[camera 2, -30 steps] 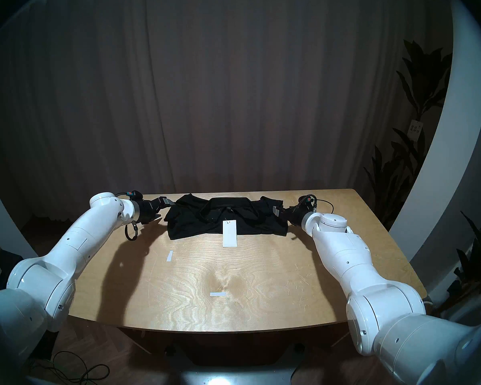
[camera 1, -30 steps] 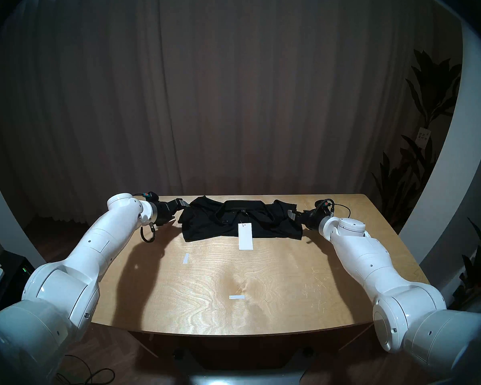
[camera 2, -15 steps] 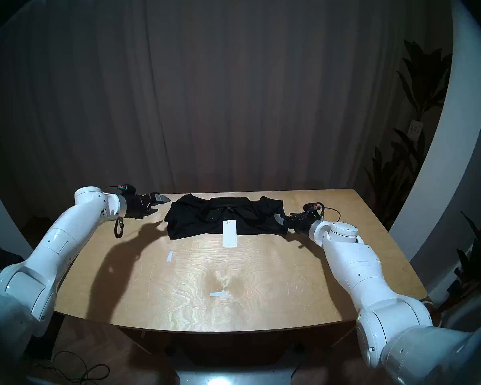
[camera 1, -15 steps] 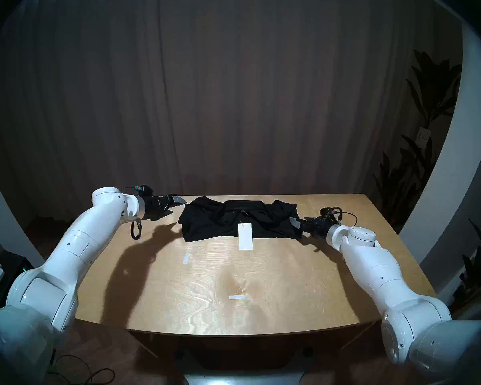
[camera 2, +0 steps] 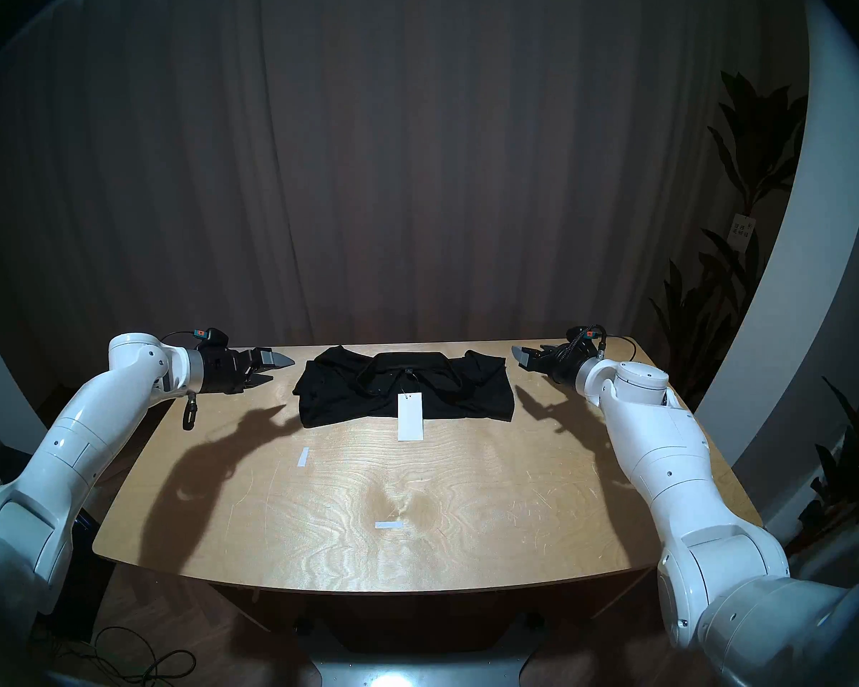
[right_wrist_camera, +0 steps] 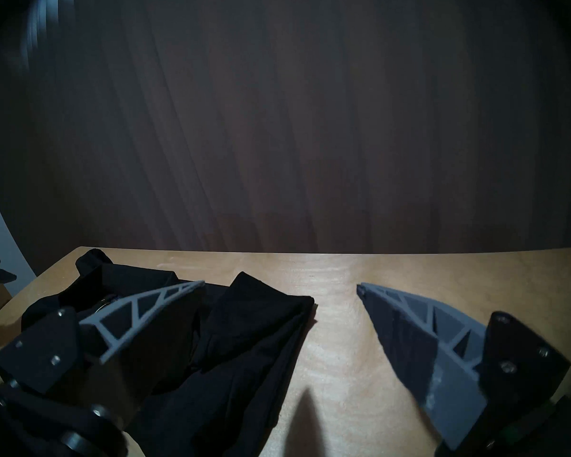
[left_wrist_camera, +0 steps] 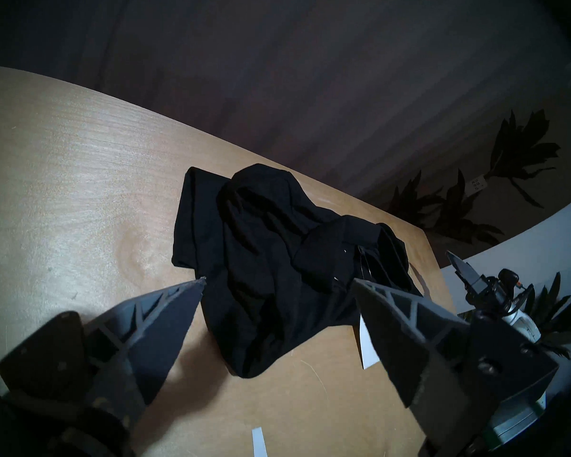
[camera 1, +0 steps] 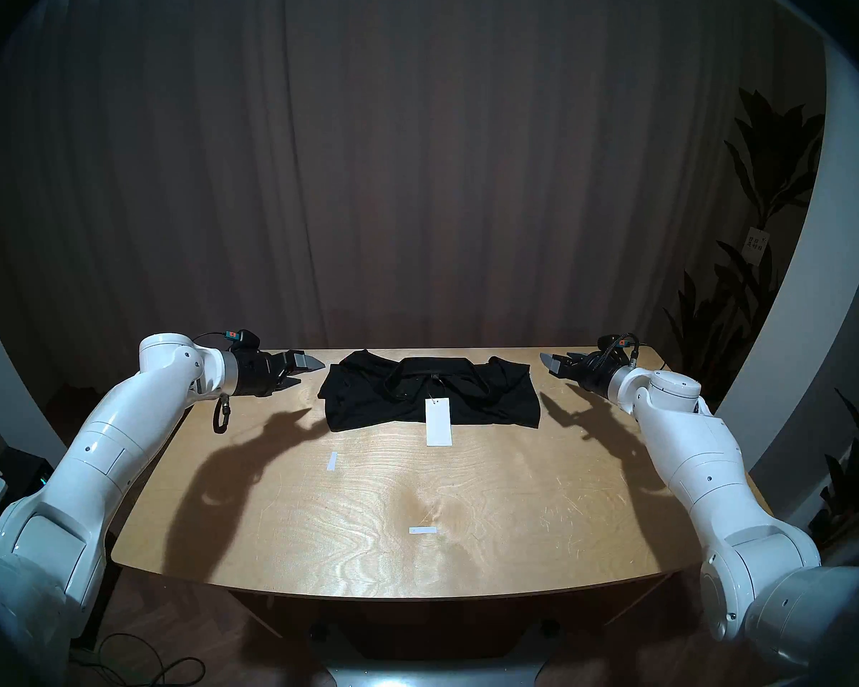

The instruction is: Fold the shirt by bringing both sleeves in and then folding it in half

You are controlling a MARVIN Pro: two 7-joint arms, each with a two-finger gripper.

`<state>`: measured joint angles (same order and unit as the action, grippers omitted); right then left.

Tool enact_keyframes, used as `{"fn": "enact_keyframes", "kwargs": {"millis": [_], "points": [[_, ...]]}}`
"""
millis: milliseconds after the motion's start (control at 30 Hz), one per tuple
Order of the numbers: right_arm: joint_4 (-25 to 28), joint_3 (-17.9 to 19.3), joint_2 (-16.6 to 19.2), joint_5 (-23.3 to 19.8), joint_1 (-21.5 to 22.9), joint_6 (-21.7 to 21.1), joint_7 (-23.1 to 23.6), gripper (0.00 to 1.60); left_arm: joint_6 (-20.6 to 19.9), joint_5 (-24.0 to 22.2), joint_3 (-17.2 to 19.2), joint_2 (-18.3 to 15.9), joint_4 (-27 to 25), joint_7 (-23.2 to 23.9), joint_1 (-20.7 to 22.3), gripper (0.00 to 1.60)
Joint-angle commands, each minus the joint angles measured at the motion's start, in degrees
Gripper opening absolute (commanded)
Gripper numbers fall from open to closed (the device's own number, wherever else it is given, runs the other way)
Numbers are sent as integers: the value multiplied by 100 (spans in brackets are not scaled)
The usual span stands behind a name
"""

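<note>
The black shirt (camera 1: 467, 398) lies as a wide folded bundle at the far middle of the table, collar on top. Its white tag (camera 1: 438, 421) hangs toward me onto the wood. The sleeves are lost in the dark folds and I cannot pick them out. My left gripper (camera 1: 308, 371) hovers open just left of the shirt (camera 2: 447, 393), clear of it. My right gripper (camera 1: 551, 361) hovers open off its right end, also apart. In the left wrist view the left gripper (left_wrist_camera: 279, 280) frames the shirt (left_wrist_camera: 264, 248). The right wrist view shows the right gripper (right_wrist_camera: 281, 284) empty, with the shirt (right_wrist_camera: 238, 331) at lower left.
Two white tape strips (camera 1: 332, 461) (camera 1: 422, 530) lie on the wooden table (camera 1: 517, 497) nearer me. A dark curtain hangs close behind the far edge. Potted plants (camera 1: 764, 175) stand to the right of the table, and a cable lies on the floor at lower left.
Both grippers have drawn back outward from the shirt's two ends, the right one also rising. The shirt has stayed where it lay.
</note>
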<state>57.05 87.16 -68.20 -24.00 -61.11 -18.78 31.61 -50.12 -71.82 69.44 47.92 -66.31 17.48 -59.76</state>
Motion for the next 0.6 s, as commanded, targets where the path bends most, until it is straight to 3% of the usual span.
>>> {"fn": "enact_keyframes", "kwargs": {"millis": [0, 300, 567], "points": [[469, -109, -23, 90, -28, -678, -427, 160, 13, -113, 185, -294, -466, 108, -261, 139], [811, -150, -158, 6, -3, -1774, -1124, 160, 78, -257, 376, -397, -845, 85, -603, 137], [1113, 142, -399, -379, -60, -2643, -1672, 160, 210, -341, 522, -390, -1081, -57, -799, 139]]}}
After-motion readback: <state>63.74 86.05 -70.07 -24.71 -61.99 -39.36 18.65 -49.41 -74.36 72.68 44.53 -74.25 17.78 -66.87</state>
